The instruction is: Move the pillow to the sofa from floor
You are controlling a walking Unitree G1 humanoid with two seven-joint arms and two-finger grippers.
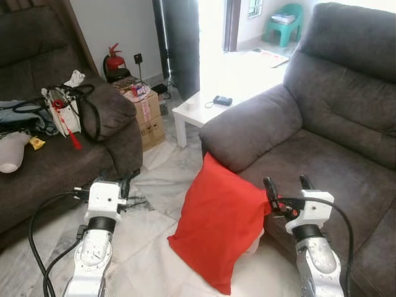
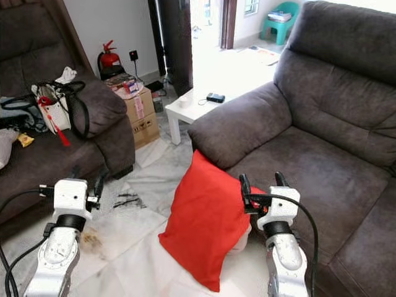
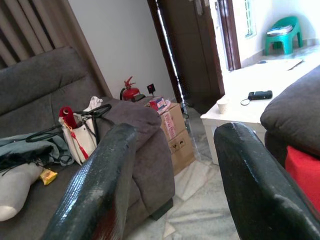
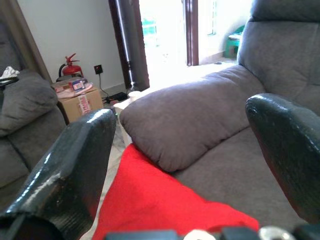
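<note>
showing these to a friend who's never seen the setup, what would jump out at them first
The bright red pillow stands out most: it is on the pale floor, propped against the front of the grey sofa on the robot's right. The right gripper, fingers open, sits at the pillow's upper edge, while the left gripper hangs open over the floor. Behind, a red fire extinguisher stands by the wall.

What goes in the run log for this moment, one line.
red pillow: floor, leaning on sofa | right gripper: open, beside pillow | left gripper: open, idle

Red cloth pillow [image 1: 216, 229], matt; grey fabric sofa [image 1: 334, 142]; glossy marble floor [image 1: 154, 185].
</note>
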